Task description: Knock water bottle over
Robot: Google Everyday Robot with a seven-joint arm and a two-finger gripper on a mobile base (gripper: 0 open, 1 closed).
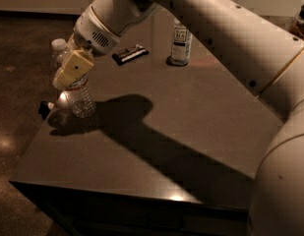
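Observation:
The water bottle (80, 98) is clear ribbed plastic with a white cap and a thin red label band. It stands near the table's left edge and leans a little to the left. My gripper (70, 71), with pale yellow tips, is at the bottle's upper half and covers the part around its label. The cap and shoulder show above it and the lower body below it. The gripper looks to be touching the bottle, with the arm reaching in from the upper right.
A slimmer bottle with a white label (181, 42) stands at the back of the table (191, 117). A flat black object (130, 54) lies to its left. A small dark item (45, 108) sits at the left table edge. A jar (302, 22) is at far right.

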